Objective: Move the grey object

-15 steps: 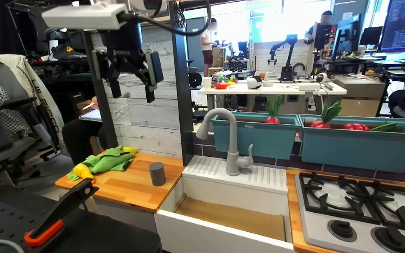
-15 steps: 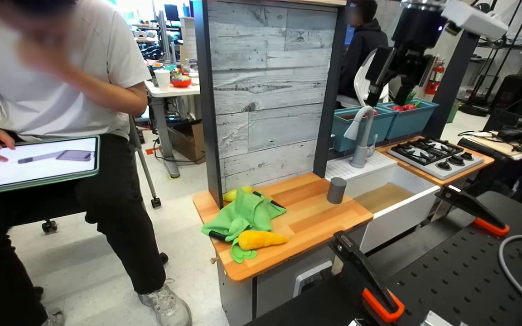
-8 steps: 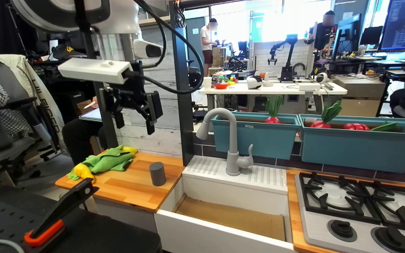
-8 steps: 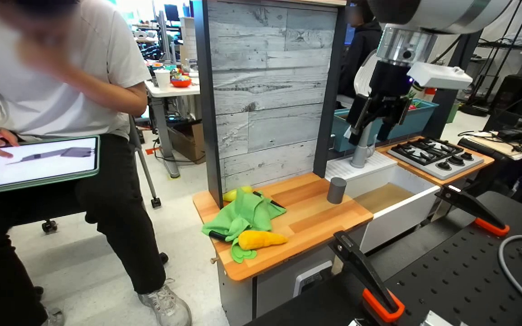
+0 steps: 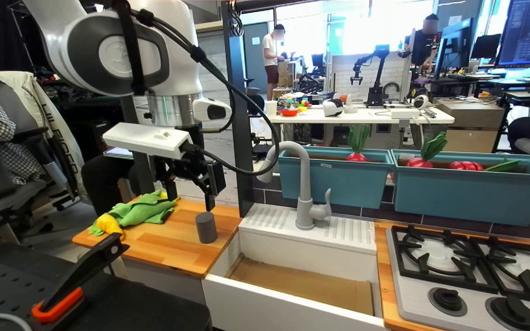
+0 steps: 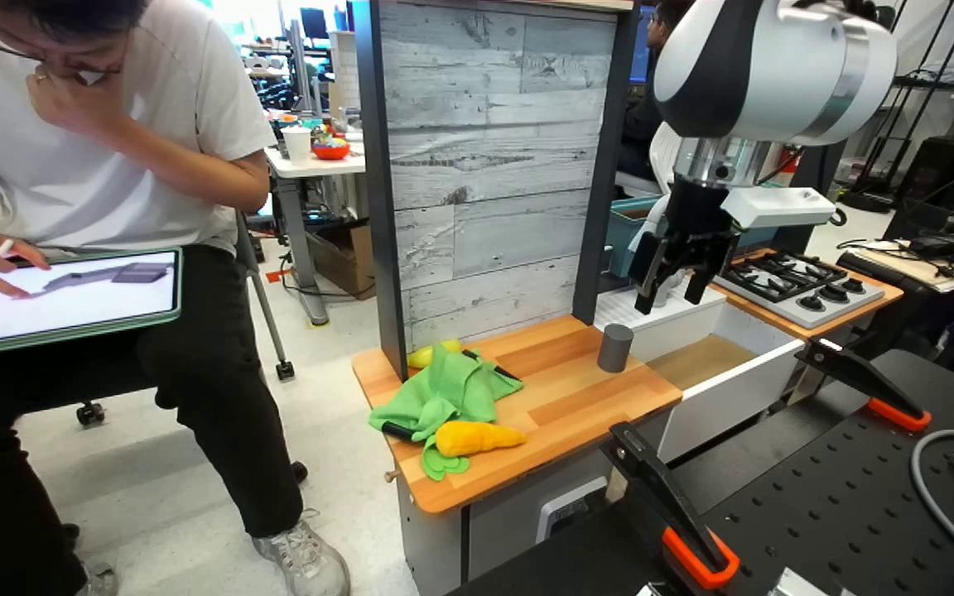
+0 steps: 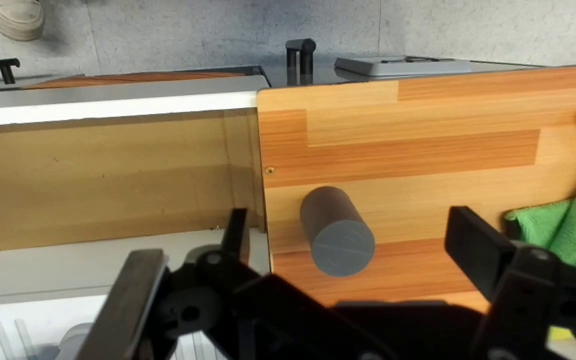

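Hanging from the upper left of an exterior view, my white-and-grey arm [image 5: 122, 57] bends downward into a silver collar [image 5: 173, 110]; beneath it my black gripper [image 5: 191, 196] points down. A white box [image 5: 147, 140] juts out between collar and gripper, and the grey faucet [image 5: 305, 188] rises to the right, near the middle of the frame. In an exterior view my wrist [image 6: 692, 211] points down from the upper right. My jaws are spread wide — in the wrist view one finger [image 7: 237, 235] shows left of centre, its mate off to the right. Between the two in that frame, though below them and apart, stands the dark grey cylinder [image 7: 343, 247], upright on the wooden counter [image 7: 418, 150]. In both exterior views it sits toward the counter's right side, just beside the white sink [image 5: 292, 308]. The green cloth [image 6: 448, 385] and a yellow carrot-like thing [image 6: 477, 437] lie together at the counter's left end — well apart from the cylinder.
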You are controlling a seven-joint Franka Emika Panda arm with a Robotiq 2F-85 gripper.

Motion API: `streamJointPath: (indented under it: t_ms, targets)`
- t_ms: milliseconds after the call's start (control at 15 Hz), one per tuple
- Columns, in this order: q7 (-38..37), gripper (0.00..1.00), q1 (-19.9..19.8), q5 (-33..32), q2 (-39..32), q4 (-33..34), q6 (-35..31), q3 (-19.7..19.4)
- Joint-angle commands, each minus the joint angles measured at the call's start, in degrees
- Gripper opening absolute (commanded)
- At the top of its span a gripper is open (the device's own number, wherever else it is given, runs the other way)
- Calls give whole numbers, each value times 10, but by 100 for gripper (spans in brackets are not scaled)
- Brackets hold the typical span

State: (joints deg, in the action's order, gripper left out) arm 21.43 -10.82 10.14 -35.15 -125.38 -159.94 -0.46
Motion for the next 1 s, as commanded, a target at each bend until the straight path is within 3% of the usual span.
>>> streamJointPath:
  t_ms: [0,933]
  targets:
    - [-25,100,-18,-28,-51,47,-10,11]
    - [-80,100,9,-64,-167,184,3,21]
